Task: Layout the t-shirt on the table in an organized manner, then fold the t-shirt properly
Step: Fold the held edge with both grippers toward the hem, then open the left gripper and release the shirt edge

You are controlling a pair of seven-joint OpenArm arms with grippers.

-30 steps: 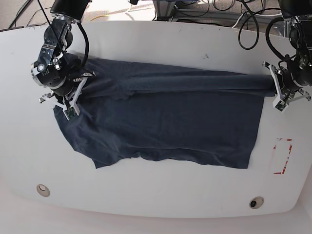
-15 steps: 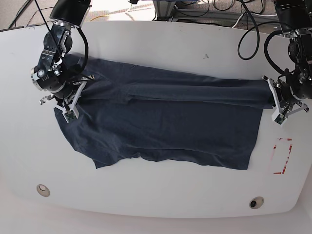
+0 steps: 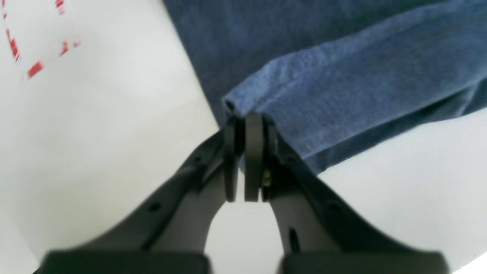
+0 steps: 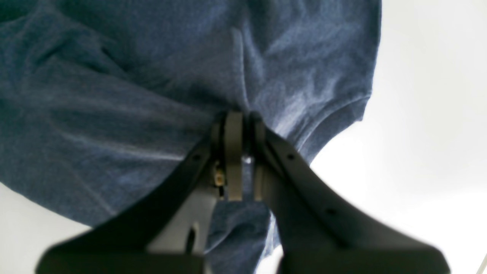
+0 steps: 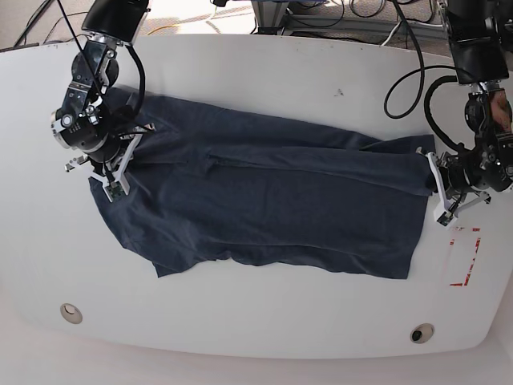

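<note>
The dark navy t-shirt (image 5: 264, 200) lies spread across the white table (image 5: 264, 72), with its far edge folded over toward the front as a long strip. My left gripper (image 5: 434, 183) is shut on the corner of that folded strip at the shirt's right end; the left wrist view shows the gripper (image 3: 243, 121) with its jaws pinching the cloth (image 3: 342, 76) well above the table (image 3: 95, 133). My right gripper (image 5: 119, 160) is shut on the shirt near its left sleeve; in the right wrist view it (image 4: 241, 118) holds bunched cloth (image 4: 114, 95). No pocket or letters show.
A red rectangle outline (image 5: 463, 257) is marked on the table just in front of my left gripper, and it also shows in the left wrist view (image 3: 34, 68). Two grommet holes (image 5: 70, 312) (image 5: 422, 333) sit near the front edge. Cables (image 5: 401, 40) hang at the back right.
My left gripper has moved toward the table's front and slightly left, carrying the shirt's folded edge over the body. My right gripper has stayed almost still, still gripping.
</note>
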